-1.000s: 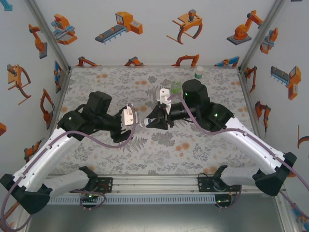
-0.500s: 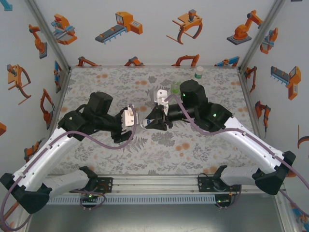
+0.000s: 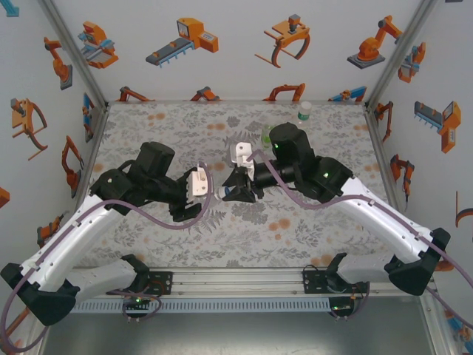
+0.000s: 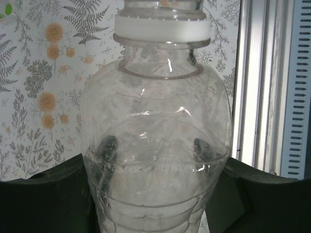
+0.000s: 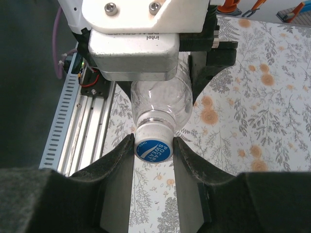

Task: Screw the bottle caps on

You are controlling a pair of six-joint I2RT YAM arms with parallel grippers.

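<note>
clear bottle (image 4: 155, 141) held in the left pincer (image 4: 155, 194); right pincer (image 5: 153, 145) clamps its blue-topped cap (image 5: 153, 148).

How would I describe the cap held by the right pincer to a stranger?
Find the table's middle. There the left pincer holds a clear bottle; the cap sits on its neck between the fingers of the right pincer. Its blue printed top sets it apart.

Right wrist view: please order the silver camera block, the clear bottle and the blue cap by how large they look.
1. silver camera block
2. clear bottle, partly hidden behind the block
3. blue cap, smallest
</note>
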